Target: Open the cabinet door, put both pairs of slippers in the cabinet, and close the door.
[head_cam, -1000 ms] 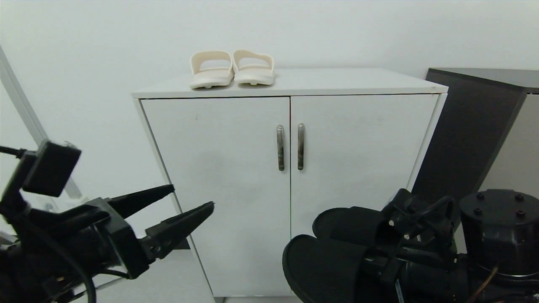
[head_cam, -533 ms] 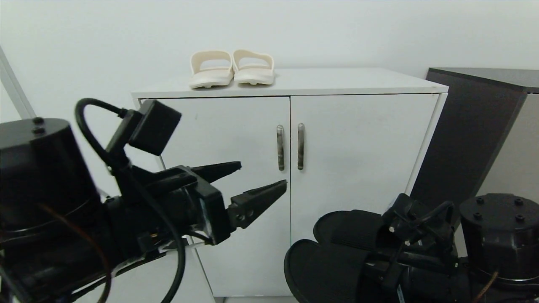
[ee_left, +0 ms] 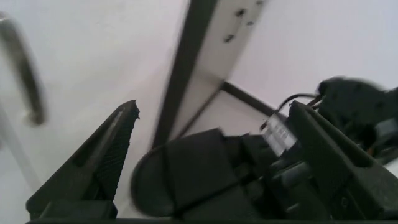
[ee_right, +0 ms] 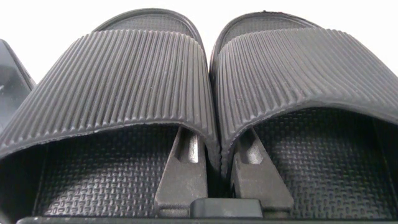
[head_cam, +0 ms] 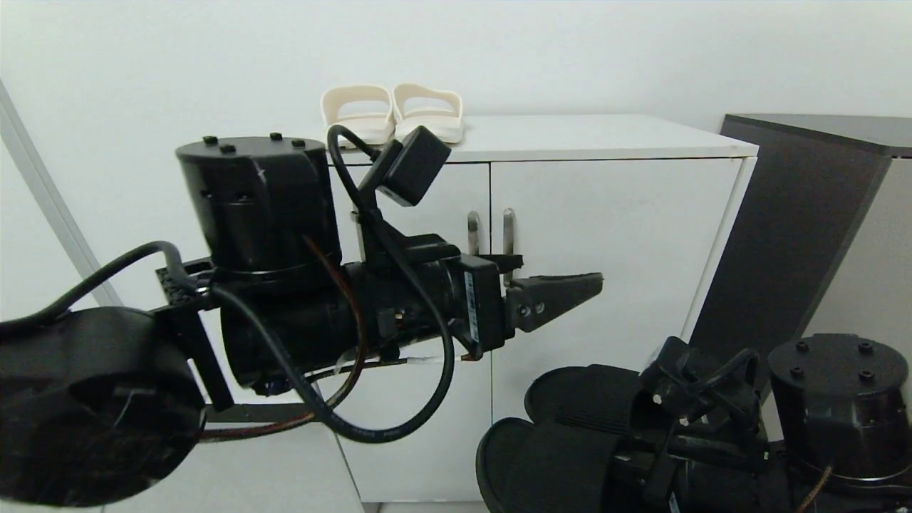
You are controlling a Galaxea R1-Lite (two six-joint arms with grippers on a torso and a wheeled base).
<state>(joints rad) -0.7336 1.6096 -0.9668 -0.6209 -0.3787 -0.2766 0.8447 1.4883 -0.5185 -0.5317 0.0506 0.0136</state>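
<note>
Since earlier frames we see left gripper [head_cam: 562,269] risen and swung across cabinet [head_cam: 613,235] front, now level with door handles [head_cam: 509,228], fingers apart. Low before right door, right gripper [ee_right: 217,146] pinches black slippers [head_cam: 570,420] by inner straps. On cabinet top sit cream slippers [head_cam: 392,114]. Both doors closed.

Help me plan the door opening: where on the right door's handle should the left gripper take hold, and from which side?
Grip the right door's handle at mid-length, coming from the front with the left gripper open, one of its fingers on each side. The bar stands upright, so it likely suits a sideways pinch. The left door's handle is close beside, leaving a narrow gap.
</note>
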